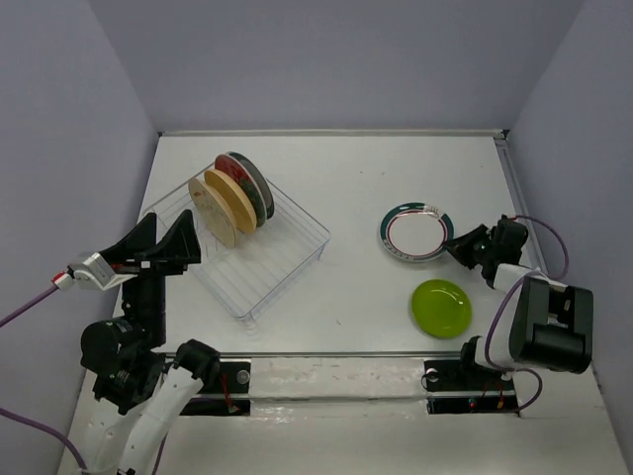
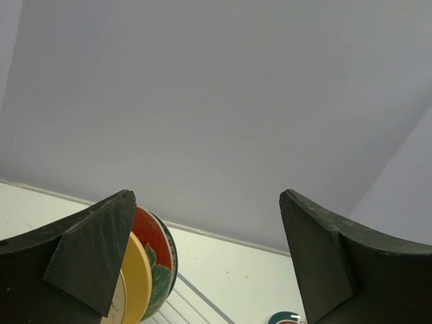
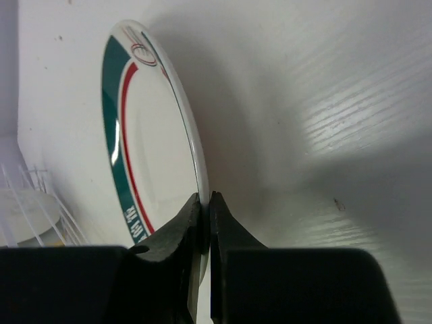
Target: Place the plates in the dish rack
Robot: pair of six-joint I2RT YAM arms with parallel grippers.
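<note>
The wire dish rack (image 1: 282, 259) sits left of centre. Several plates stand upright at its far end: a beige speckled one (image 1: 212, 212), an orange-yellow one (image 1: 231, 201), the red flowered one (image 1: 241, 184) and a dark-rimmed one behind. A white plate with a teal rim (image 1: 413, 233) lies at the right; my right gripper (image 1: 461, 244) is shut on its near-right rim, seen edge-on in the right wrist view (image 3: 154, 145). The lime green plate (image 1: 441, 307) lies flat nearer me. My left gripper (image 1: 178, 242) is open and empty at the rack's left edge, with the red plate (image 2: 152, 260) beside one finger.
Grey walls enclose the table at the back and both sides. The rack's near half holds no plates. A metal rail (image 1: 326, 354) runs along the table's near edge in front of the arm bases.
</note>
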